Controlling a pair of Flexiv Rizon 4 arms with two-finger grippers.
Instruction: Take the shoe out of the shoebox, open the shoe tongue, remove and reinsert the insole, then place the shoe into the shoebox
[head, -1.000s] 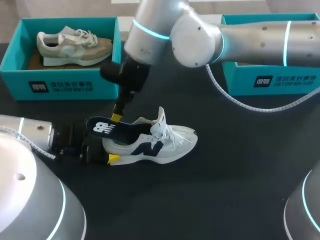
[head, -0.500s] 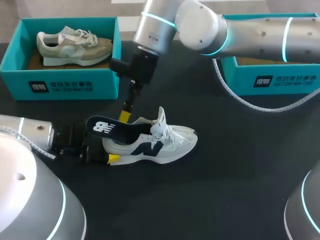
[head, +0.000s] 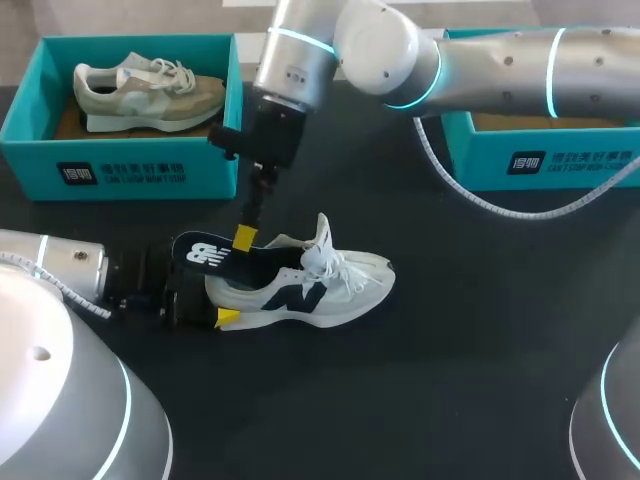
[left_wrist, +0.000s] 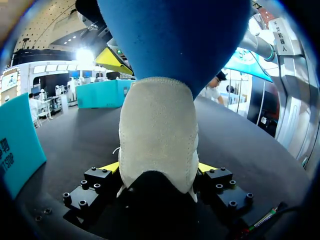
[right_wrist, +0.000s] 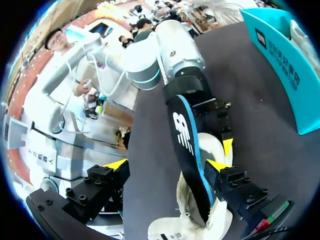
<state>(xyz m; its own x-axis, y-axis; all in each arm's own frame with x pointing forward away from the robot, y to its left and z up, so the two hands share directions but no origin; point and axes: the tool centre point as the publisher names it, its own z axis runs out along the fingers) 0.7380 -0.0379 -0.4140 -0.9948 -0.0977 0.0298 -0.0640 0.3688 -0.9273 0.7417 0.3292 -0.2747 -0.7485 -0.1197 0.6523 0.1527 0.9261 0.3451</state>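
Left wrist view, nearest first: what has the left gripper (left_wrist: 158, 167) got?

Its yellow tips press the cream fabric heel of the white lace-up sneaker (head: 320, 285) from both sides, pinning it on the black table (head: 450, 380).

And the insole?

The dark blue-edged foam insole (head: 212, 254) is half in: toe end inside the shoe, heel end tilted up over the left gripper. The right gripper (right_wrist: 168, 164) hangs above with fingers spread wide. The insole lies between them, nearer one finger; I can't say it touches.

So which step?

The insole step, I'd judge. Next calls for closing on that raised end and moving it along the shoe's length, heel pinned.

Anything unclear?

Outward or inward, I can't tell. Farther back, a teal cardboard shoebox (head: 120, 170) holds a beige sneaker (head: 150, 90). The other teal shoebox (head: 560, 160) is mostly hidden behind the right arm (head: 500, 70).
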